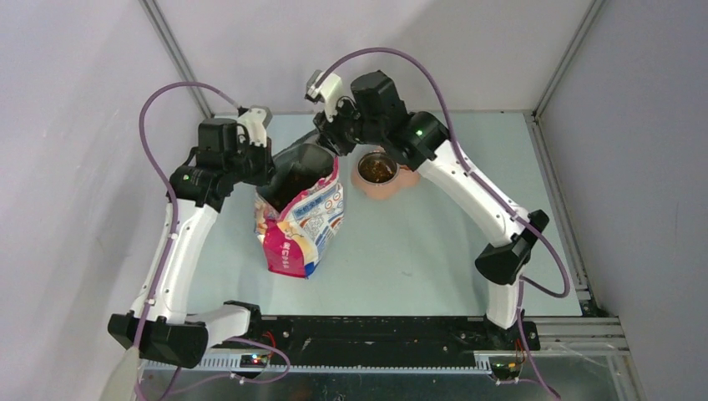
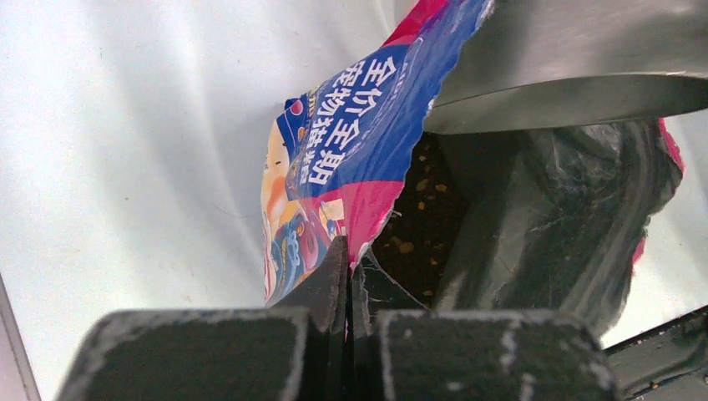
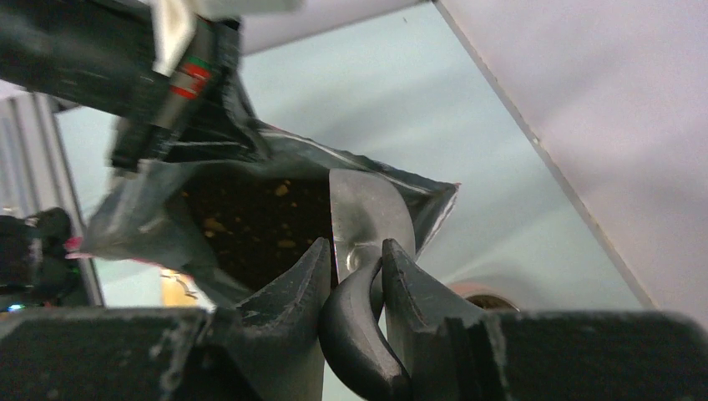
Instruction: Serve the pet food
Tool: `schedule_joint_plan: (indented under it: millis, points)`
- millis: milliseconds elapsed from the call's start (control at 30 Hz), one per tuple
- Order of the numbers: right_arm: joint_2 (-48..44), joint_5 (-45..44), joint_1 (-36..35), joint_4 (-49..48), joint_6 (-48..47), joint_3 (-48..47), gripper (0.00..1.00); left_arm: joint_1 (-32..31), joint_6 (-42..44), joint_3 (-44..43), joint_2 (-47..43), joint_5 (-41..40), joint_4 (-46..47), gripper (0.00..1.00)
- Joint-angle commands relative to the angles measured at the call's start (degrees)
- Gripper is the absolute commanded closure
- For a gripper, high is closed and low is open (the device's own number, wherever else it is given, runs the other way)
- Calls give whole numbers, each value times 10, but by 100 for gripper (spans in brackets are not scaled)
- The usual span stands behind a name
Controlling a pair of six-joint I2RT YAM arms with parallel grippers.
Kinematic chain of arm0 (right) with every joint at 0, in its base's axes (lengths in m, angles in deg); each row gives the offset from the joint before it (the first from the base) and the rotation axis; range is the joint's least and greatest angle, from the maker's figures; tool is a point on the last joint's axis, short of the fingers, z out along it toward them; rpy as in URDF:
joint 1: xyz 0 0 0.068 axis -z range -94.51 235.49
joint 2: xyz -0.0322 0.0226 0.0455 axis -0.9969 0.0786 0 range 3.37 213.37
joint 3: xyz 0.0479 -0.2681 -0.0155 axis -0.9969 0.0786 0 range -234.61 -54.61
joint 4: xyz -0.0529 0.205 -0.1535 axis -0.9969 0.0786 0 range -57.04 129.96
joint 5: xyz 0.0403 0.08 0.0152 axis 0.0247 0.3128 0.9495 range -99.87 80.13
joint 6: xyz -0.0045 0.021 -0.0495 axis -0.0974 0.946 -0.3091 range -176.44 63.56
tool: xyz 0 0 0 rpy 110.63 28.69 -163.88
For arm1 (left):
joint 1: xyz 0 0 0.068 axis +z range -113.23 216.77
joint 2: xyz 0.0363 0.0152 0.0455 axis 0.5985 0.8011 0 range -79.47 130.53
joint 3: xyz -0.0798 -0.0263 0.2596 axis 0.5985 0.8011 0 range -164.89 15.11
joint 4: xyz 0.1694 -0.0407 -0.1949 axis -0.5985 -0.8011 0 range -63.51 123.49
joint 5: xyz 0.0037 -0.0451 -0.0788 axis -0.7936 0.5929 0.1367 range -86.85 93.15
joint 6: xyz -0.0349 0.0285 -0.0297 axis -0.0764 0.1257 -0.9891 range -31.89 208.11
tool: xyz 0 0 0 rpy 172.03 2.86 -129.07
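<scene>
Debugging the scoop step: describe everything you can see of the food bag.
The bag is glossy film printed pink, white and blue with Chinese text outside, dark silvery lining inside. It stands on the table, left of centre, mouth open upward with a jagged rim. Brown kibble shows inside. The left gripper is shut on the rim. The metal scoop, held by the right gripper, reaches over the mouth; contact unclear.

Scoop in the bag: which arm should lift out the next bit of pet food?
Right. The right fingers clamp the scoop, which reaches into the open bag over the pet food. The left fingers are shut on the bag's edge, holding it.
</scene>
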Motion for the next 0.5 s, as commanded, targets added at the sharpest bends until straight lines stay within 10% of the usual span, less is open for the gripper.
schedule_joint_plan:
  millis: [0, 467]
  points:
    - [19, -37, -4, 26, -28, -32, 100, -3, -46, -1, -40, 20, 65, 100]
    - [157, -70, -18, 69, 24, -85, 100, -3, -70, 65, -85, 17, 128, 100]
